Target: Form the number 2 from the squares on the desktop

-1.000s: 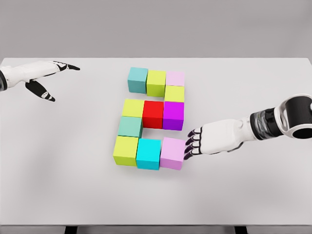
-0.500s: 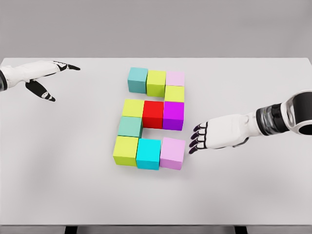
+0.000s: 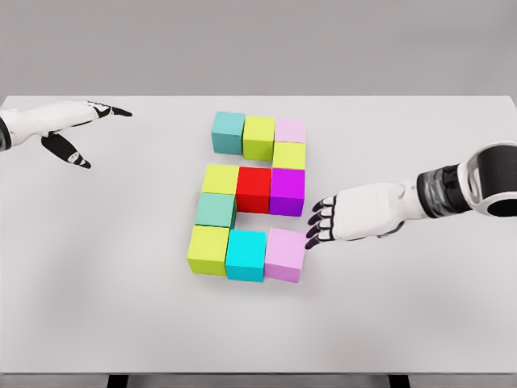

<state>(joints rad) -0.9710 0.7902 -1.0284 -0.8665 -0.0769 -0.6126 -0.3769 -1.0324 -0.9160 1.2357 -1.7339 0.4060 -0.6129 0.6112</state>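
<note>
White and still at the far left of the desk (image 3: pixel 97 307), the left hand (image 3: pixel 69 123) hovers with its fingers loosely extended together and holds nothing, well apart from the work.

Toward the middle, the cubes already read as a 2. The far row runs teal cube (image 3: pixel 229 132), lime cube (image 3: pixel 259 137), pale pink cube (image 3: pixel 291 130), with a yellow-green cube (image 3: pixel 289 155) dropping down on the right. The middle row is a yellow cube (image 3: pixel 220 179), red cube (image 3: pixel 254 190) and magenta cube (image 3: pixel 287 191). A green-teal cube (image 3: pixel 215 210) steps down on the left, and the near row is a lime-yellow cube (image 3: pixel 209 249), cyan cube (image 3: pixel 246 255) and lilac cube (image 3: pixel 285 254).

Right of the figure, the right hand (image 3: pixel 325 223) hovers just beside the lilac cube's far right corner, fingers loosely extended and empty; whether a fingertip touches it I cannot tell.

By my reading the task is at its finishing stage: only squaring up remains. The lilac cube sits slightly skewed, but it is already close against the cyan one.

Open desk surrounds the figure on all sides, though the far edge is close behind it.
</note>
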